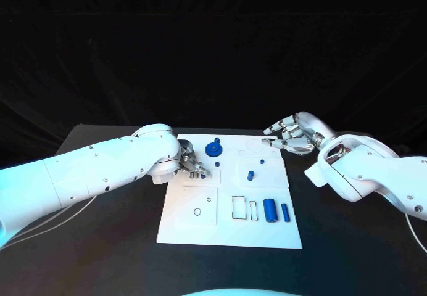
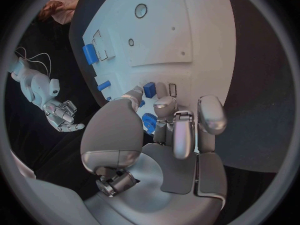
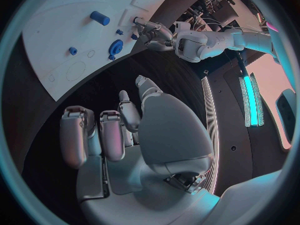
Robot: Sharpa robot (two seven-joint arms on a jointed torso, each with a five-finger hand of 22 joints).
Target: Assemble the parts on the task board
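Head view shows the flat white task board with several small blue plastic parts loose, left hand fingers curled over its left edge, apparently empty, right hand spread beside its far right corner: assembly barely begun.

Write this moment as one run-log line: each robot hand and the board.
left robot hand: over board's left edge, beside small blue parts | right robot hand: open, off board's far right corner | board: blue knob standing, two cylinders lying

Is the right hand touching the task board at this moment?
Apart. In the right wrist view the right hand hangs over the dark table, with a strip of table between its fingertips and the edge of the task board.
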